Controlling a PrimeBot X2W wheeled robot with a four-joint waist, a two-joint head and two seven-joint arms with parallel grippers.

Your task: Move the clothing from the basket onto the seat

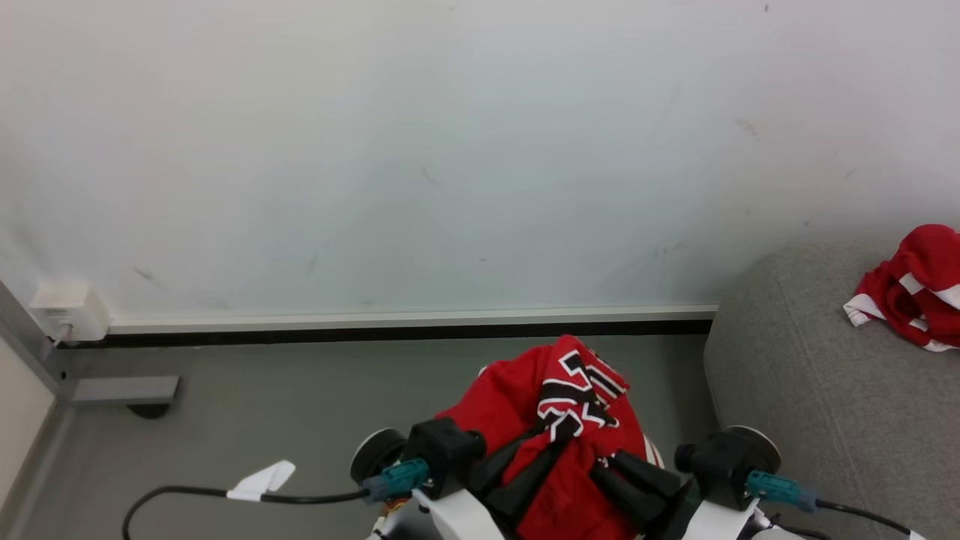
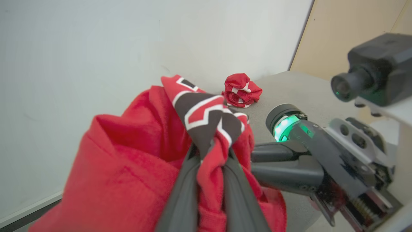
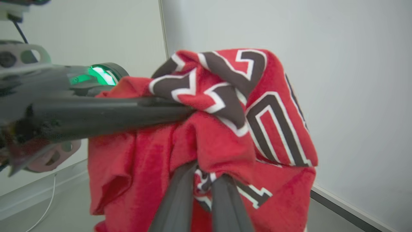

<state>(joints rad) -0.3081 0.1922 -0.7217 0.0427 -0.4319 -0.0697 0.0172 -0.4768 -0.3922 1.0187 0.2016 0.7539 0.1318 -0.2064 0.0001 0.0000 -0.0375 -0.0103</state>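
A red jersey [image 1: 570,420] with black-and-white lettering hangs bunched in the air low in the head view, above the grey floor. My left gripper [image 1: 544,446] is shut on a fold of it from the left, and my right gripper [image 1: 604,466] is shut on it from the right. In the left wrist view the left gripper [image 2: 210,153] pinches the jersey [image 2: 135,161], with the right gripper [image 2: 252,166] just beside it. In the right wrist view the right gripper [image 3: 206,172] clamps the jersey [image 3: 225,135]. Another red garment [image 1: 911,289] lies crumpled on the grey seat [image 1: 795,390]. The basket is out of view.
A pale wall with a baseboard [image 1: 412,319] runs across the back. A white socket box [image 1: 67,311] sits at the far left above a grey metal foot [image 1: 124,390]. A black cable with a white tag [image 1: 262,480] crosses the floor at lower left.
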